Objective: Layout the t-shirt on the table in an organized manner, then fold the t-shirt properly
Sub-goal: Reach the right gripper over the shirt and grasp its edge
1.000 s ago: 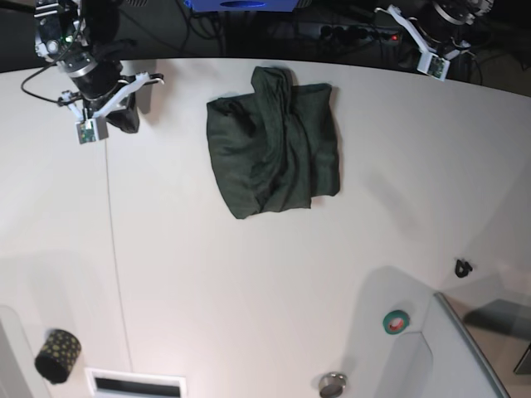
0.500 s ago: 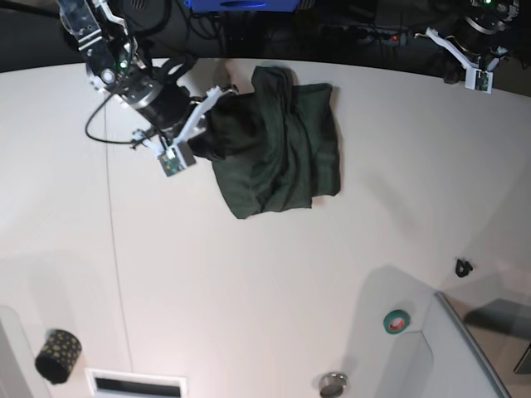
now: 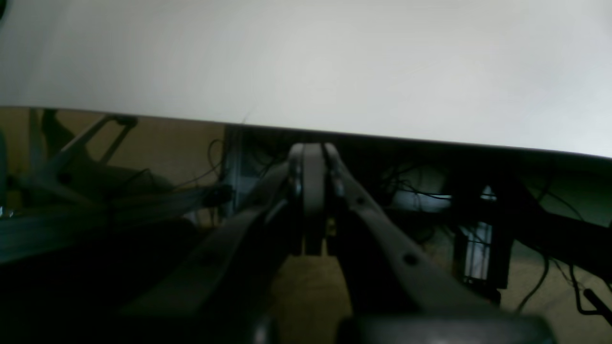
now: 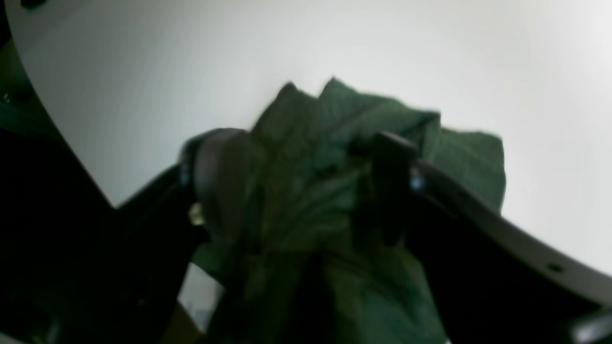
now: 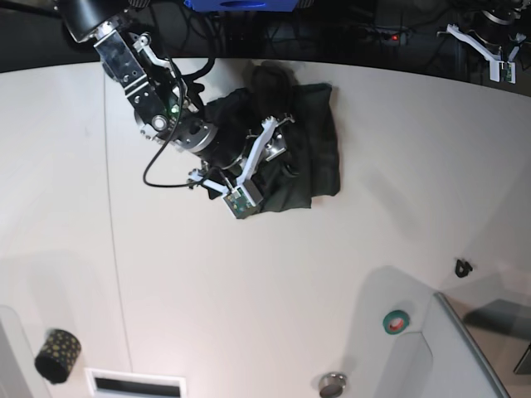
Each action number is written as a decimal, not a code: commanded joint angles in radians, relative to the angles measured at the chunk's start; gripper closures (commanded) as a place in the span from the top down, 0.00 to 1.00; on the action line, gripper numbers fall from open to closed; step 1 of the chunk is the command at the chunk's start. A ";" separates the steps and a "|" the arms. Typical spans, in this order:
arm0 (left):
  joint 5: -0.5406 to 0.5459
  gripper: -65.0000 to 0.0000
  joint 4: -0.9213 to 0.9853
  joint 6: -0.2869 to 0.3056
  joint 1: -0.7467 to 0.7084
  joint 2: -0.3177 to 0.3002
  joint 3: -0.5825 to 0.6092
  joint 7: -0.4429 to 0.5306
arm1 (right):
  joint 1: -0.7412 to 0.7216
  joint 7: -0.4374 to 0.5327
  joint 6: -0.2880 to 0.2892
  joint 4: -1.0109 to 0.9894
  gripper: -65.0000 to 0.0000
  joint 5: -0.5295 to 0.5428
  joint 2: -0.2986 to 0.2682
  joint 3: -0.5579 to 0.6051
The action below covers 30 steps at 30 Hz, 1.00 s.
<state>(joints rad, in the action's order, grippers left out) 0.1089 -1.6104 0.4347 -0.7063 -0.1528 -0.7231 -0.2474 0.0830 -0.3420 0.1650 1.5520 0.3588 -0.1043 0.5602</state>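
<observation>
The dark green t-shirt point(image 5: 311, 153) lies crumpled at the back middle of the white table point(image 5: 249, 282). My right gripper point(image 5: 270, 170) hovers just above the shirt. In the right wrist view its jaws stand open, with bunched t-shirt fabric point(image 4: 306, 191) showing between the two fingers point(image 4: 392, 162). My left gripper point(image 3: 313, 153) is shut with nothing in it and hangs beyond the table's far edge point(image 3: 382, 138). In the base view only part of it point(image 5: 503, 71) shows at the top right corner.
A grey raised tray point(image 5: 465, 356) fills the front right corner, with a green tape roll point(image 5: 397, 321) beside it. A small black clip point(image 5: 463, 267), a round metal piece point(image 5: 333, 384) and a dark patterned cylinder point(image 5: 56, 355) lie near the front. Cables hang behind the table.
My right arm has swung from the table's back left corner over the t-shirt, and its jaws have opened over the fabric. My left arm has drawn further off to the back right.
</observation>
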 commanded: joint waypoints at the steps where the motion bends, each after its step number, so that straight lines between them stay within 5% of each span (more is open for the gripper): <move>1: 0.007 0.00 -0.009 -0.006 -0.013 -0.011 -0.010 0.020 | -0.025 0.030 0.003 0.006 0.64 0.004 0.004 -0.004; 10: 0.007 0.00 -0.015 -0.006 -0.009 -0.004 -0.010 0.020 | -0.036 0.028 0.012 -0.068 0.63 0.004 0.058 -0.168; 30: 0.007 0.00 -0.011 -0.006 -0.008 -0.004 -0.005 0.020 | -0.045 0.025 0.012 -0.132 0.63 0.004 0.081 -0.164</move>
<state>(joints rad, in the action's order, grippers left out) 0.1089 -1.6077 0.4343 -0.7033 -0.1471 -0.7231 -0.2470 0.0505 -0.3412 0.1696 1.4048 0.3565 -0.0296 0.3973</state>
